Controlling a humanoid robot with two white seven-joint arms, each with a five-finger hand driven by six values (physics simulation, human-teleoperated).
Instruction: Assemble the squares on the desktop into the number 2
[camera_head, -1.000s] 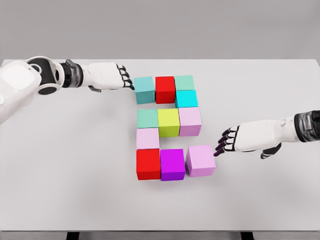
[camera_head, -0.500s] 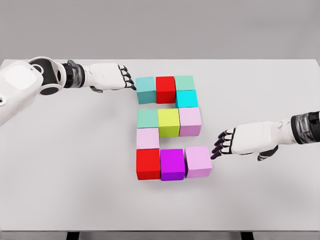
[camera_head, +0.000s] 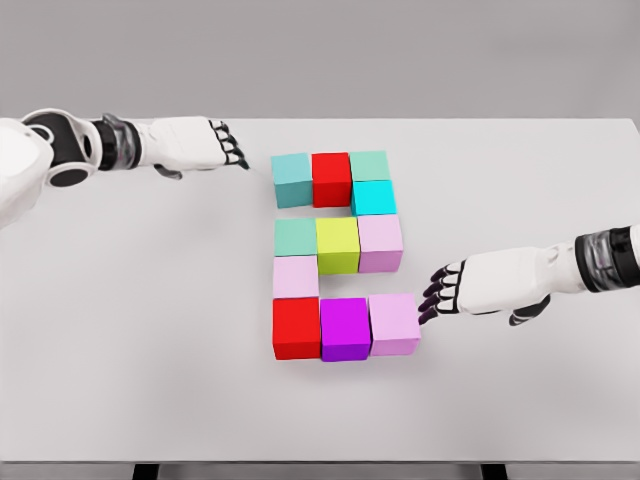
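Head view: eleven coloured cubes form a near-complete 2 mid-table (camera_head: 120, 330), the pink corner cube (camera_head: 394, 323) flush beside the purple cube (camera_head: 345, 328), right hand (camera_head: 470, 287) fingertips spread against it, left hand (camera_head: 195, 146) open apart; any harder shove could skew the bottom row.

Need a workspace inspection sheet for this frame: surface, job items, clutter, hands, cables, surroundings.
Surface: white table, flat, no marks seen.
Job's things: eleven coloured cubes form a 2; pink end cube sits flush against purple cube in the bottom row.
Clutter: nothing seen.
Hands: right hand open, fingertips at the pink end cube's right side; left hand open, apart from teal corner cube.
Cables: nothing seen.
Surroundings: plain grey backdrop; dark table legs at the bottom edge.
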